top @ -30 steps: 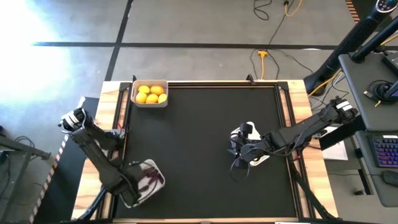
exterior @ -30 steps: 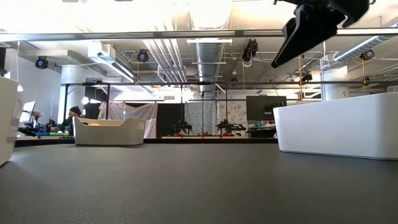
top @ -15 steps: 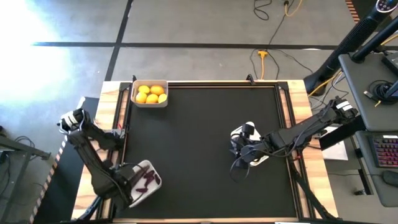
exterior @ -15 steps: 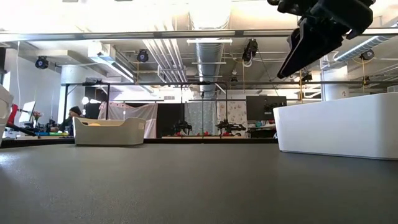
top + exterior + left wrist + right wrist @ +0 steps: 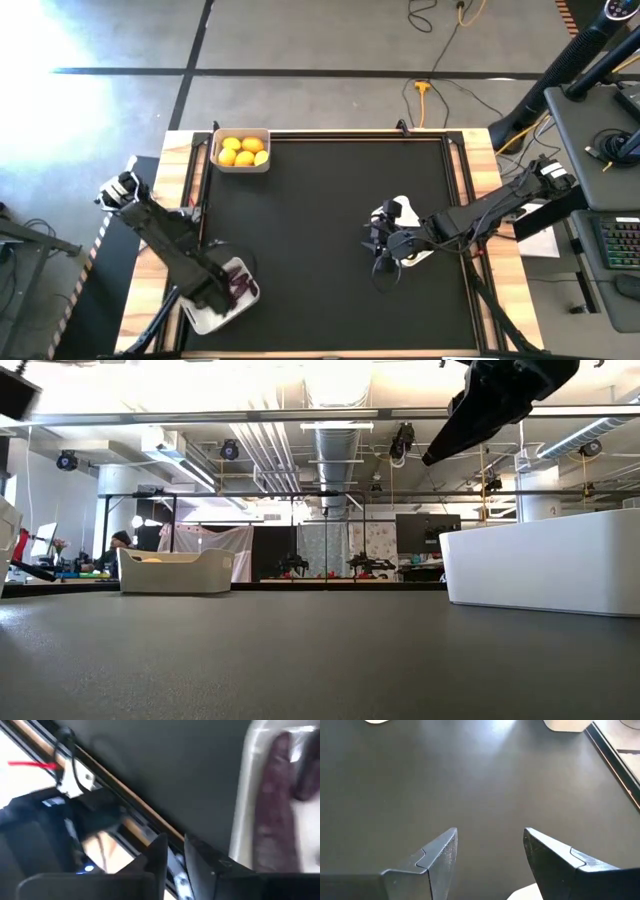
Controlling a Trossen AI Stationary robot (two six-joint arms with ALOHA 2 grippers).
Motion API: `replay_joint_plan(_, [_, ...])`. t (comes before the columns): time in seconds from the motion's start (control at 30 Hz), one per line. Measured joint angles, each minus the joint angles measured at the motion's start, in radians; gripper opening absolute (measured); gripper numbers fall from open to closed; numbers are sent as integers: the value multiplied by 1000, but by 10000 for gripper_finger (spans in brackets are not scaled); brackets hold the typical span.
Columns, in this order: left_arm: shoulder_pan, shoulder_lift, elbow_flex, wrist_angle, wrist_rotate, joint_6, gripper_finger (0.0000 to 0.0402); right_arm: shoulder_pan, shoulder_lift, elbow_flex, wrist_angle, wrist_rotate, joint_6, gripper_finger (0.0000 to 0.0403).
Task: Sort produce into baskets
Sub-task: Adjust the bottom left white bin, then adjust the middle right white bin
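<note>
Eggplants (image 5: 238, 285), dark purple, lie in the white tray (image 5: 203, 316) at the near left corner of the black mat (image 5: 320, 230). Since 0.5 s ago this tray has stayed in about the same place, and the left arm has swung so that its left gripper (image 5: 215, 295) now lies over the tray's outer side. In the left wrist view the fingers (image 5: 155, 857) stand with only a narrow gap and hold nothing; the tray wall and 1 eggplant (image 5: 272, 800) are beside them.

The right gripper (image 5: 380, 240) has shifted slightly to the left and hangs above the second white tray (image 5: 400, 207), right of the mat's centre. Its fingers (image 5: 440, 855) are spread wide and empty, with bare mat between them.

Yellow citrus fruits (image 5: 242, 151) fill the third tray (image 5: 240, 168), in the far left corner, touching the wooden border (image 5: 180, 150); it has not moved.

The middle of the mat, between the 3 trays, is open. The eggplant tray is close to the left and near edges. No writing can be read.
</note>
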State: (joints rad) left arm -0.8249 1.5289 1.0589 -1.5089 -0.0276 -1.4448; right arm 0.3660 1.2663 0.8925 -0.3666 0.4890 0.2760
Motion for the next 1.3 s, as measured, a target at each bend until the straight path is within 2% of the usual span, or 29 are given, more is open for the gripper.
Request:
replay_joint_plan(0.17, [113, -34, -58, 28, -39, 157, 20, 0, 0, -17, -3, -11, 14, 221])
replay_joint_plan(0.33, [238, -83, -173, 264, -20, 315, 2, 0, 0, -41, -12, -103, 77, 221])
replay_joint_plan(0.47, [304, -107, -216, 381, 11, 346, 2, 2, 0, -42, -79, -128, 125, 219])
replay_joint_plan(0.63, [283, -110, -181, 442, 13, 343, 0, 0, 0, -42, -217, -119, 216, 219])
replay_joint_plan(0.77, [236, -95, -142, 454, 18, 349, 0, 0, 0, -43, -299, -72, 399, 219])
replay_joint_plan(1.03, [169, -80, -57, 495, -23, 523, 0, -12, 0, -47, -268, -24, 499, 219])
replay_joint_plan(1.2, [176, -80, -2, 499, -189, 681, 0, -50, 39, -54, -144, -14, 480, 219])
replay_joint_plan(1.3, [195, -80, 29, 505, -292, 751, 0, -88, 89, -54, -137, -17, 489, 219])
